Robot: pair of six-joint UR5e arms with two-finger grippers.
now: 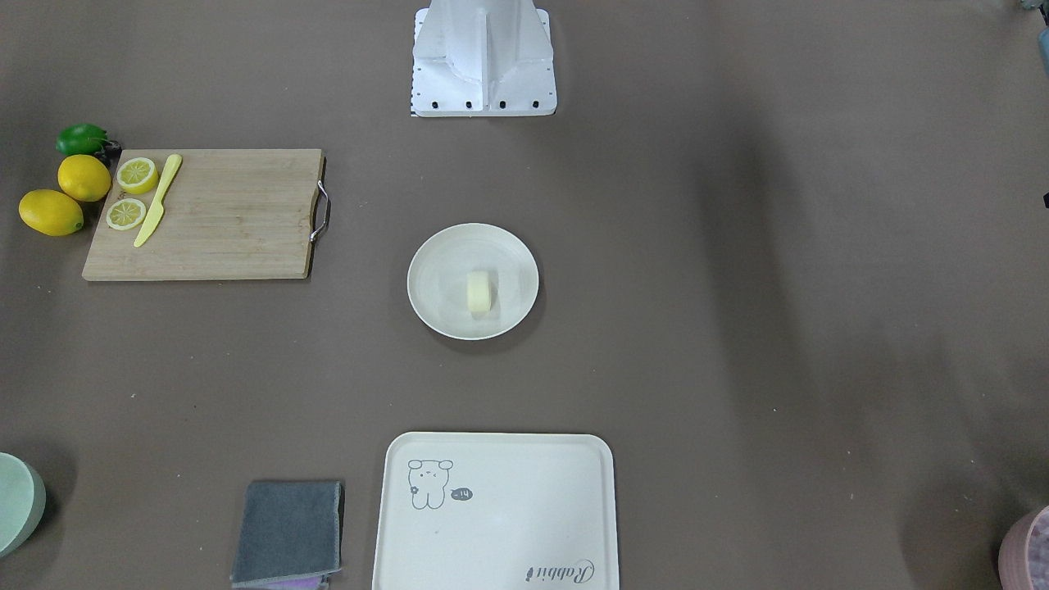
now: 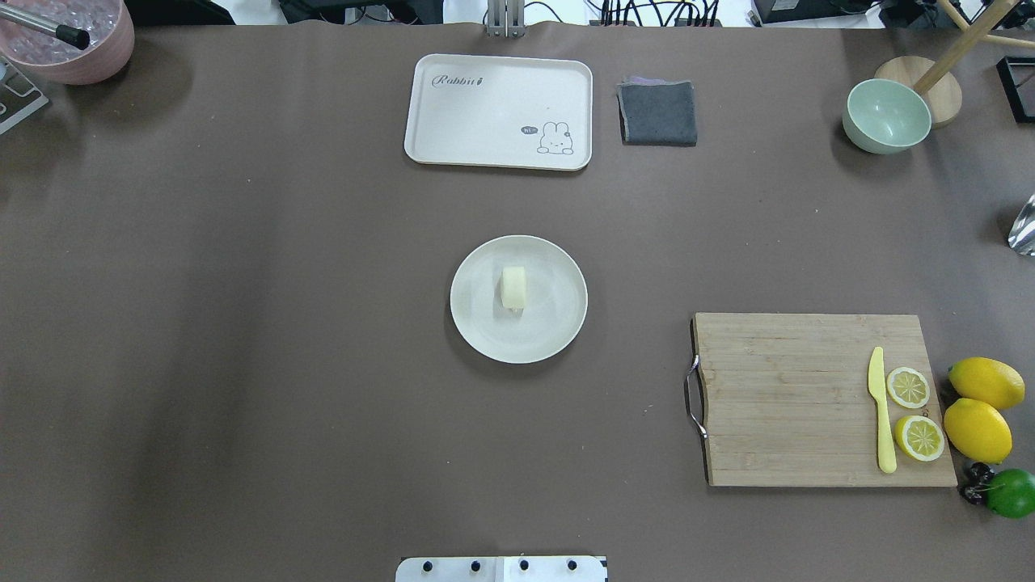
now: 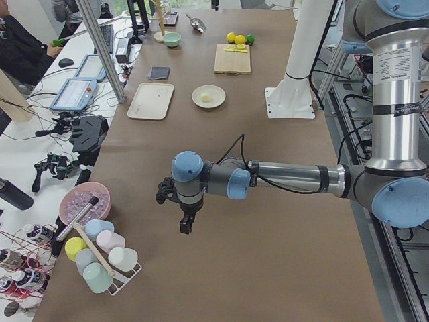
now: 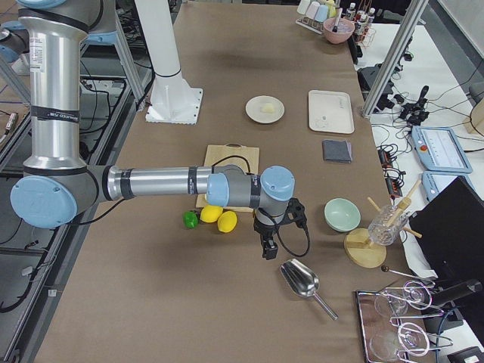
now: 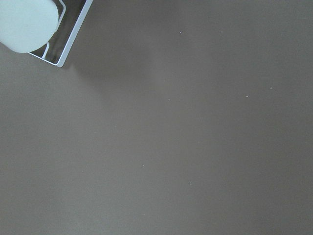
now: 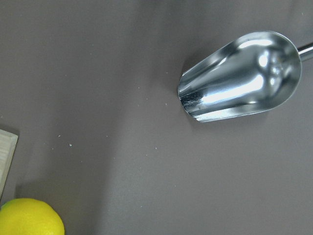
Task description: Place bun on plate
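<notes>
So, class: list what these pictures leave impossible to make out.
Green bowl: cut off by the front-facing view's left edge.
Dark item beside the lime: too small, overhead view.

The bun (image 2: 513,288) is a small, smooth block, pale cream-yellow with rounded ends. It lies close to the middle of the plate (image 2: 485,331), touching only its floor. The plate is round, off-white and shallow, with a plain raised rim. It sits flat at the centre of the desk (image 2: 242,323), straight ahead of me.
</notes>
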